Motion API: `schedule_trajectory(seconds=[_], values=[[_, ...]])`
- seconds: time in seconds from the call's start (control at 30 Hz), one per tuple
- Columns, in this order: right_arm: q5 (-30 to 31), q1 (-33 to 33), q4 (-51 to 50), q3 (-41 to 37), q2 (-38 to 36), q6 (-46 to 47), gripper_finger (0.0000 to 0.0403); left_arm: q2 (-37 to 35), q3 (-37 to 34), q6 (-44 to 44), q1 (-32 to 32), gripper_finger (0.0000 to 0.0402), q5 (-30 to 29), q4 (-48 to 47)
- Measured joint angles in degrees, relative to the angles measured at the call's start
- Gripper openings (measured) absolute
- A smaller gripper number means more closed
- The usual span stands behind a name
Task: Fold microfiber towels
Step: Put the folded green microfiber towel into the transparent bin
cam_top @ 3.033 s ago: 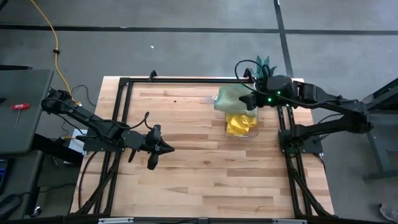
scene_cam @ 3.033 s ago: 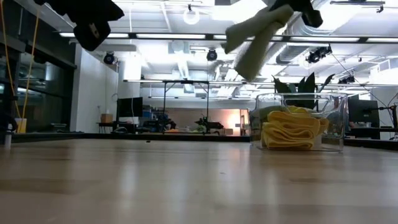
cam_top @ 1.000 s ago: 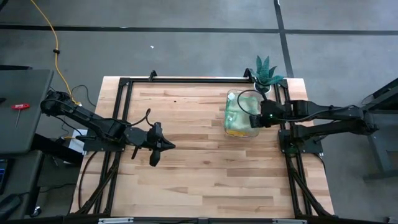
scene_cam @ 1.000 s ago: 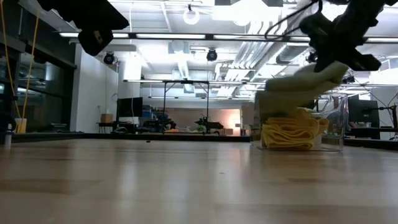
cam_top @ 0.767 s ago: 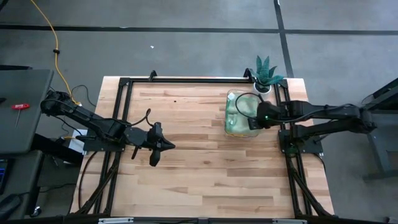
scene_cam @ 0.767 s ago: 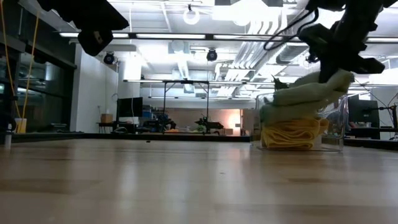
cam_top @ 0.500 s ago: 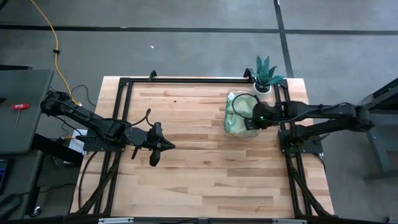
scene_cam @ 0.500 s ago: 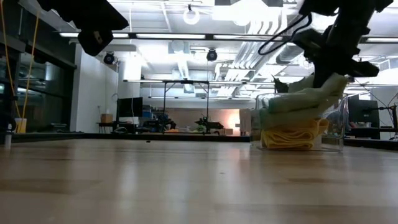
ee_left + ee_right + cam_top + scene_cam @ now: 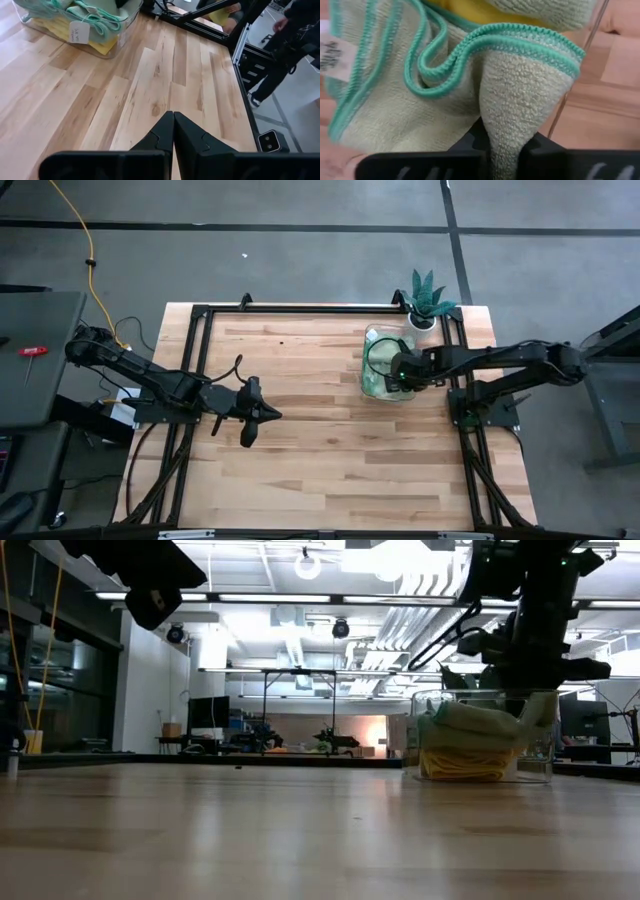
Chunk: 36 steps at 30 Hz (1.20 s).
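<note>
My right gripper [image 9: 507,142]: fingers pinched on a fold of the sage green towel [image 9: 445,85], down inside the clear bin [image 9: 372,340] at the high view's right centre.
Green towel: lying on the yellow towels [image 9: 462,760] in that bin.
My left gripper [image 9: 268,417]: clenched shut, holding nothing, above bare table [image 9: 320,460], left of centre.

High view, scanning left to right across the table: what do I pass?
left gripper, shut and hovering over bare wood → clear bin with the green towel → right gripper pinching that towel in the bin → potted plant
</note>
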Motion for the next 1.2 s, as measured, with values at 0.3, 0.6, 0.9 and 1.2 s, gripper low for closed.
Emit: schedule_trajectory(seconds=[0.3, 0.6, 0.9, 1.2], values=[[-0.58, -0.17, -0.65, 0.1, 0.33, -0.7, 0.0138, 0.0, 0.0, 2.29, 0.0, 0.0, 1.76, 0.0], [9.14, -0.18, -17.83, 10.85, -2.47, -3.31, 0.0217, 0.0, 0.0, 2.95, 0.0, 0.0, 1.95, -0.02], [8.33, -0.07, -13.07, 13.58, -2.53, -5.91, 0.0168, 0.0, 0.0, 2.95, -0.01, 0.0, 2.1, -0.09], [4.76, 0.32, -6.38, 3.87, -2.49, -0.88, 0.0035, 0.0, 0.0, 2.95, 0.0, 0.0, 2.11, -0.18]])
